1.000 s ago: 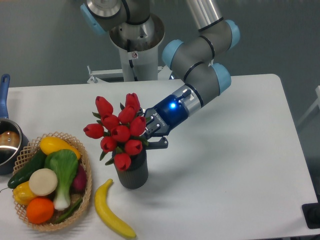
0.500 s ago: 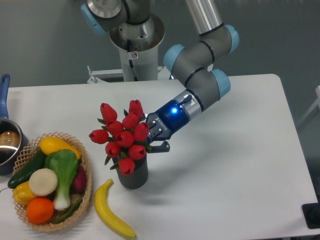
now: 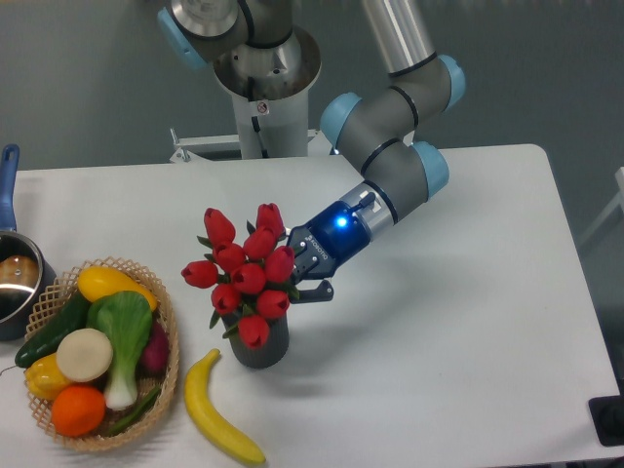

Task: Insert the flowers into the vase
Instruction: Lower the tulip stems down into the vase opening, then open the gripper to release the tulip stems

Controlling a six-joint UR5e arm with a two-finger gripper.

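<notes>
My end effector (image 3: 295, 276) gripping the flowers (image 3: 245, 275) from the right, their stems down in the vase (image 3: 258, 342) near the worktop's (image 3: 458, 322) front edge, banana (image 3: 218, 409) and wicker basket (image 3: 168, 375) toward the front-left corner

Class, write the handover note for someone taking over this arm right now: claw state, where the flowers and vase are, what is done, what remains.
Claw: beside the right side of the flowers, just above the vase mouth; one finger shows below the blooms, and whether it grips the stems is hidden.
Vase: upright on the white table, between the wicker basket and the arm, with a banana lying in front of it.
Done: the bunch sits over the vase, its lowest bloom overlapping the rim, stems apparently inside.
Left: probably confirm the stems are seated, let go, and back the claw away without tipping the vase.
</notes>
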